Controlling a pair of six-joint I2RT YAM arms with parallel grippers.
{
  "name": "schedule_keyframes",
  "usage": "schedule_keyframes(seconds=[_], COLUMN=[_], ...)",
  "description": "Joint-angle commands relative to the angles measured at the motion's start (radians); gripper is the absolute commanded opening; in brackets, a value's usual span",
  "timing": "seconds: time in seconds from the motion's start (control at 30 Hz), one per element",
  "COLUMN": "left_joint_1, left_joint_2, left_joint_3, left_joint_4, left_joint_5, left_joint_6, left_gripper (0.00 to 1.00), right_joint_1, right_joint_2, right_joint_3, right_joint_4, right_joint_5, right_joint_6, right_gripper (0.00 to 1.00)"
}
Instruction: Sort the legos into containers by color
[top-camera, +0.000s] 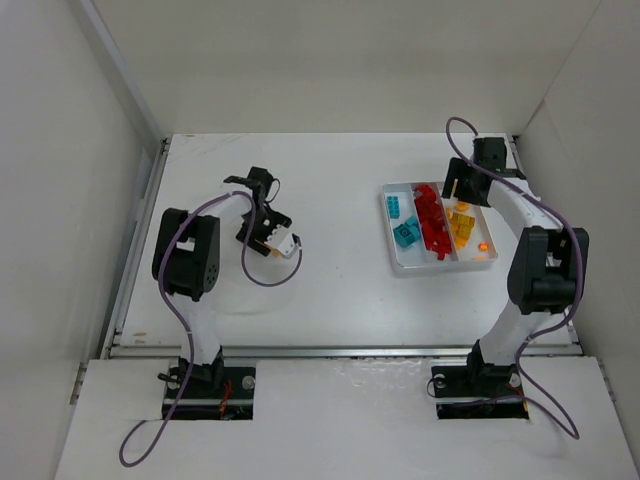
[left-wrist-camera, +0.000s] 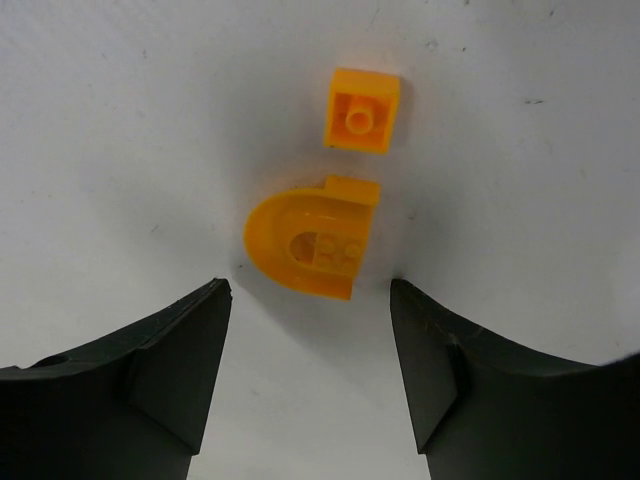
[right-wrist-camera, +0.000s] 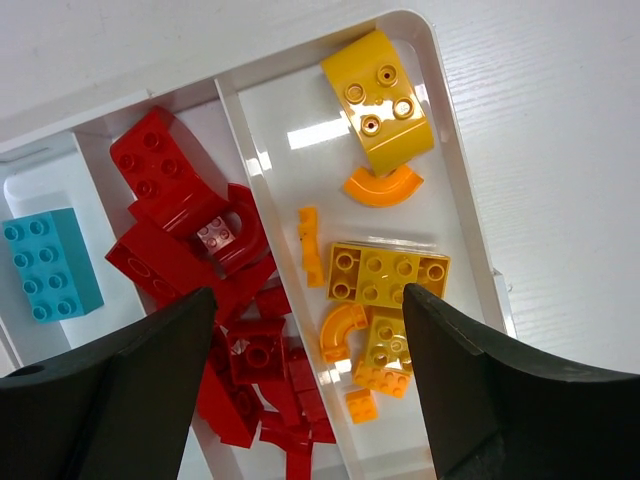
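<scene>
Holding the left hand (left-wrist-camera: 308, 295) part-open over the counter (left-wrist-camera: 120, 120), gripping nothing. Its fingers (left-wrist-camera: 160, 370) are flanking bare surface, and the orange arch piece (left-wrist-camera: 310, 245) is lying flat just past the tips, centred between them. A small orange square brick (left-wrist-camera: 362, 110) is sitting just beyond the arch at about 1 o'clock, with a small gap between them. In the top view this hand is sitting near 9 o'clock of the counter's centre, well apart from the tray (top-camera: 403, 258).

The right hand (right-wrist-camera: 308, 293) is hovering wide and empty over the tray, which is sitting at 3 o'clock of centre. In the wrist view:
- The red legos (right-wrist-camera: 165, 200) are lying heaped in the middle compartment.
- The yellow and orange pieces (right-wrist-camera: 385, 275) are lying in the compartment at 3 o'clock.
- A teal brick (right-wrist-camera: 50, 265) is lying in the compartment at 9 o'clock.
- Farther out, an orange quarter-arc (right-wrist-camera: 380, 187) is lying just short of a yellow curved block (right-wrist-camera: 385, 100) at that compartment's far end.
</scene>
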Motion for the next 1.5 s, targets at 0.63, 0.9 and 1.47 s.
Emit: schedule_keyframes(seconds=[0.63,0.9,1.47], left_joint_1=[-0.084,-0.084,0.026], left_joint_2=[0.065,0.065,-0.014], left_joint_3=[-0.034,0.01,0.232], left_joint_4=[-0.096,-0.073,0.028], left_joint_5=[0.08,0.118,0.518], left_joint_6=[0.13,-0.053,-0.655], left_gripper=[0.24,0.02,0.0], right_joint_1=[-0.007,-0.007,0.223], right_joint_2=[-0.076,-0.096,-0.249], right_joint_3=[-0.031,-0.041,-0.041], right_joint_4=[0.038,0.038,0.134], right_joint_5=[-0.016,-0.035,-0.231], right_joint_6=[-0.031,-0.031,0.098], right_gripper=[0.81,0.81,0.81])
